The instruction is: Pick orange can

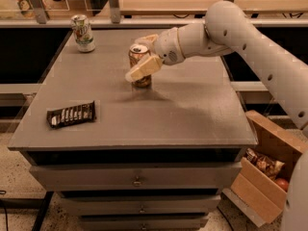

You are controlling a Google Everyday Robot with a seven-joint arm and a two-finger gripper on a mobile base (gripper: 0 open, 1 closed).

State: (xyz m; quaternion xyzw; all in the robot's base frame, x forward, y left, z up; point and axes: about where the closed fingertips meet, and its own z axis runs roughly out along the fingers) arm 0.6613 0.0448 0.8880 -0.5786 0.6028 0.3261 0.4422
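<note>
Near left on the grey table (192, 119), a dark snack bar (71, 114) is seen lying flat. At mid-table the orange can (138, 53) is found upright, straddled by the gripper (136, 57) (its arm entering from the right), fingers (144, 67) spread either side, not clamped. Far left, a green-and-white can (83, 32) is seen standing.

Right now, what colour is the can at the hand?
Orange can: orange-tan body, silver top; hand around it. Camera view.

End effector (135, 57) at the orange can (138, 57), masking the lower label; lettering illegible. Arm (250, 37) cut off at the right edge. Cardboard box (269, 143) beside the desk (183, 109) partly hidden, contents perhaps packaged snacks.
</note>
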